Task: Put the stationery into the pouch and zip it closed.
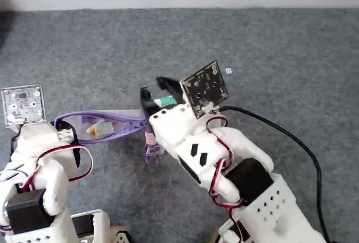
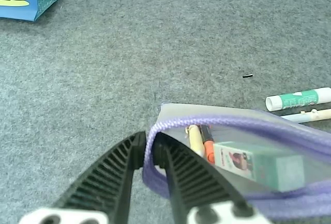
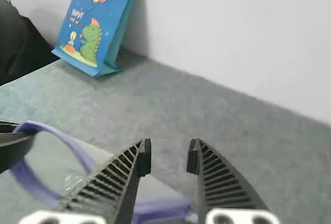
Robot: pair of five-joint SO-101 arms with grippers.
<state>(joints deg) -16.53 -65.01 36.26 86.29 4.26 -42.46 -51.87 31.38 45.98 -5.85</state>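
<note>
The left hand [image 2: 149, 149] is closed on the purple rim of the pouch [image 2: 238, 123], which is held up off the bench [image 2: 129, 53]. The right hand [image 3: 168, 157] is a little open and empty, at the pouch's other end.

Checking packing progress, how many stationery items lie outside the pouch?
2: a green-and-white glue stick and a pale pen beside it, both on the carpet just past the open pouch. More may be hidden.
</note>
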